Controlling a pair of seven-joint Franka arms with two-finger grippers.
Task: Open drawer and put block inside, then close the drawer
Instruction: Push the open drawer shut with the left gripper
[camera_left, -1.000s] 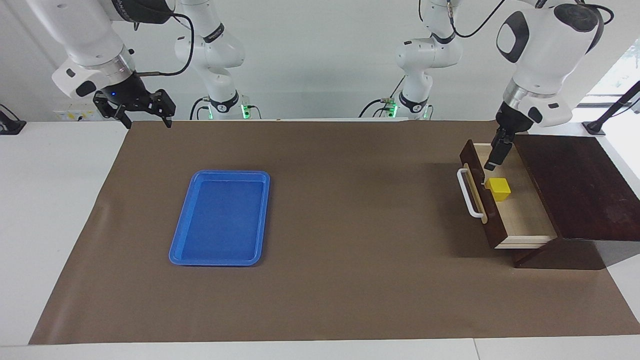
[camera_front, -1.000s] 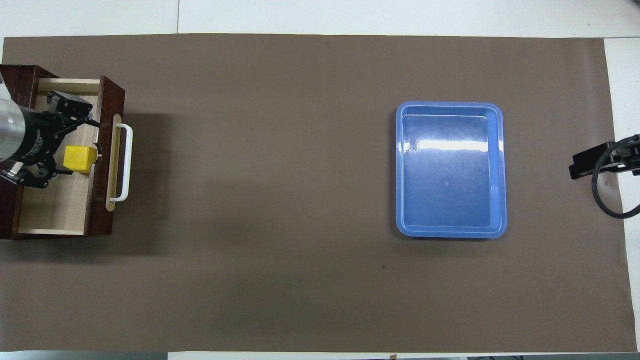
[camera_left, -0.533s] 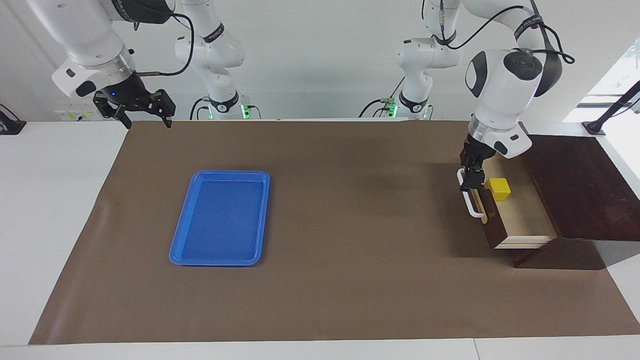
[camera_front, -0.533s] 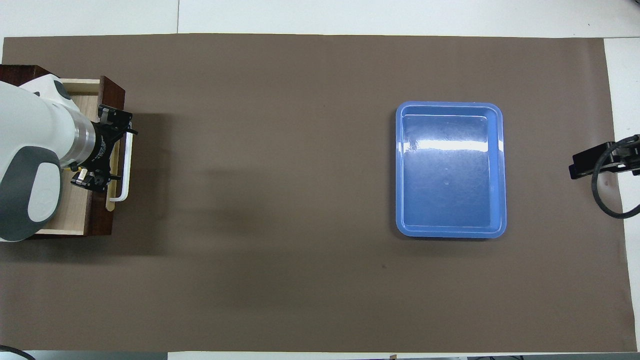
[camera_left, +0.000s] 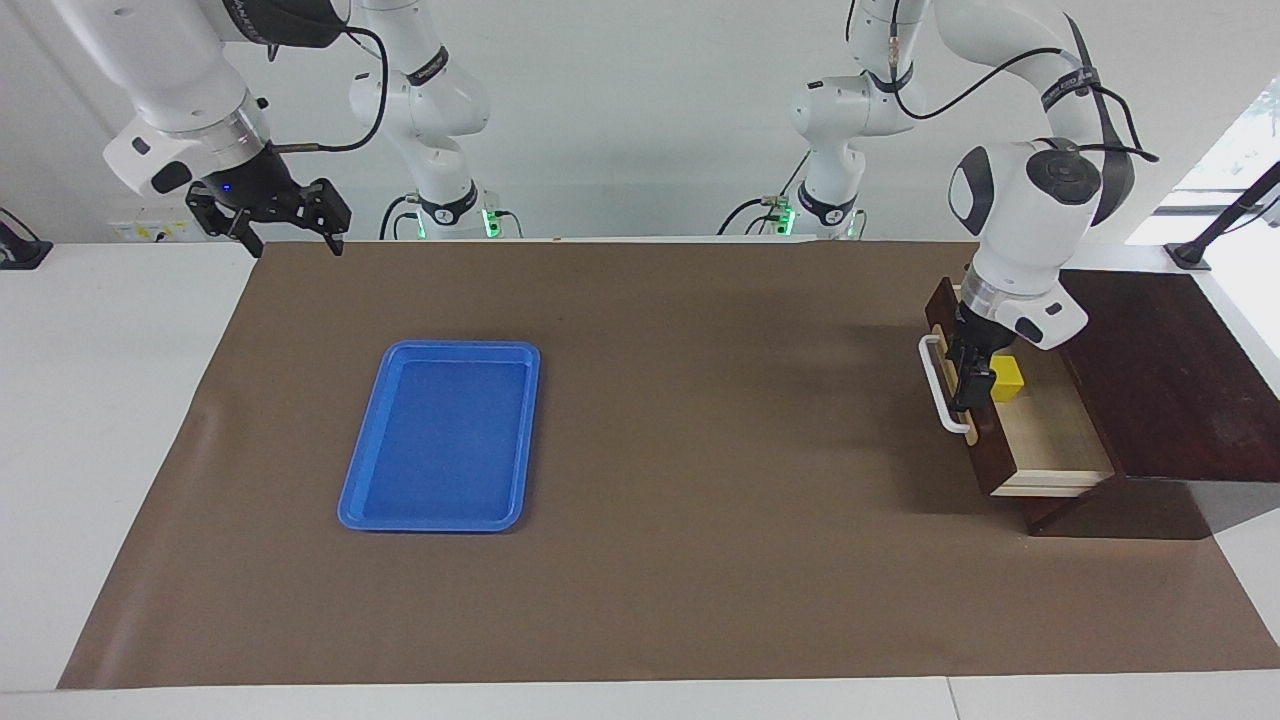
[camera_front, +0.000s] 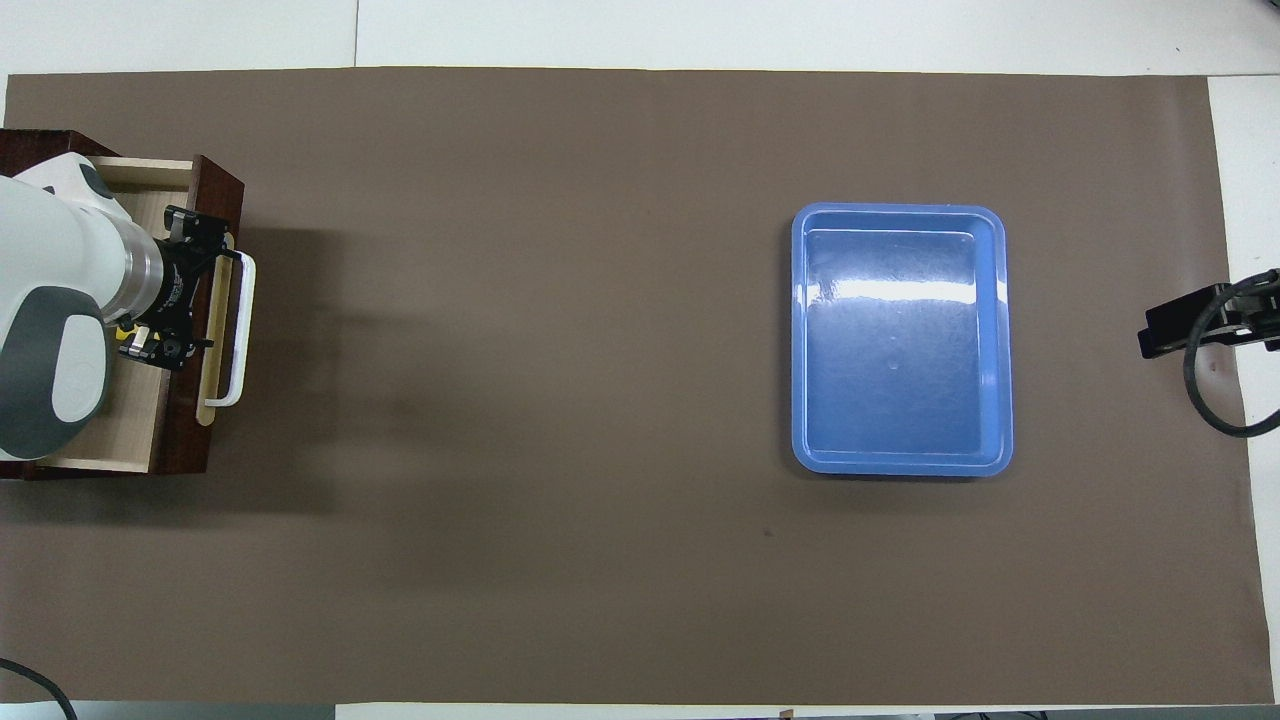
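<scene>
Brown matting covers most of the white surface (camera_left: 120, 420), with the two arm bases against the pale wall at the robots' edge.

At the left arm's end of the surface sits the dark wooden box (camera_left: 1160, 380), and from it the drawer (camera_left: 1050, 440) stands partly pulled out, its pale floor showing. By its looks it is a rigid wooden slide, heavier than anything else here — it should answer to a straight, steady shove on its front and not mind a firm one. The white bar handle (camera_left: 938, 385) is the obvious hold for pulling; for closing, a flat push on the tan strip or the bar itself would do, kept square so the drawer does not bind in the box.

A blue tray (camera_left: 440, 435) lies flat toward the right arm's end, well apart from all this.

Low at the drawer front is the left gripper (camera_left: 968, 390), at the handle and just beside the block; its fingers are parted, but whether it touches the bar, I cannot tell. The right gripper (camera_left: 290, 225) waits raised over the middle of the right arm's end, fingers spread and holding nothing.

The block (camera_left: 1006, 380) — a small yellow cube, probably light and hard — rests inside the drawer, close to its front panel. It could slide if the drawer is slammed.
</scene>
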